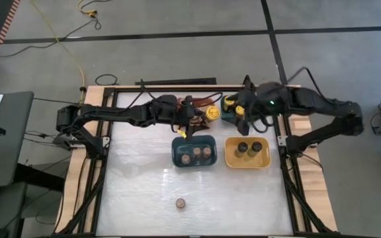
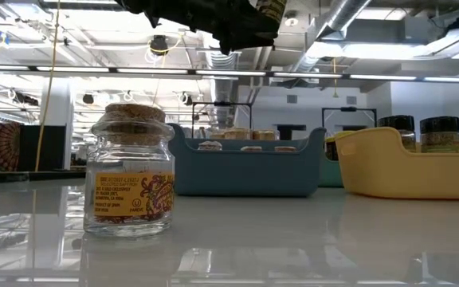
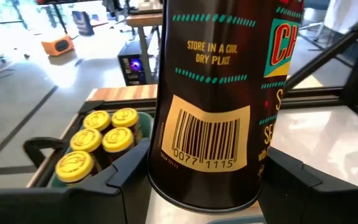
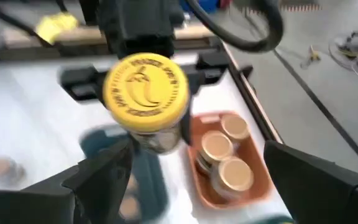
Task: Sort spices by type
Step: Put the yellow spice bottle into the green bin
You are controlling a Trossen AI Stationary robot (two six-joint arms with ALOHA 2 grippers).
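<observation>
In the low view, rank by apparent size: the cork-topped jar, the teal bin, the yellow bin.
1. teal bin
2. yellow bin, cut off at the frame edge, so its rank is unsure
3. cork-topped jar, enlarged by nearness to the camera

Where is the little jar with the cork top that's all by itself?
In the high view the cork-topped jar stands alone on the table's near middle, below the teal bin. In the low view it is the closest thing, left of the bins.
</observation>
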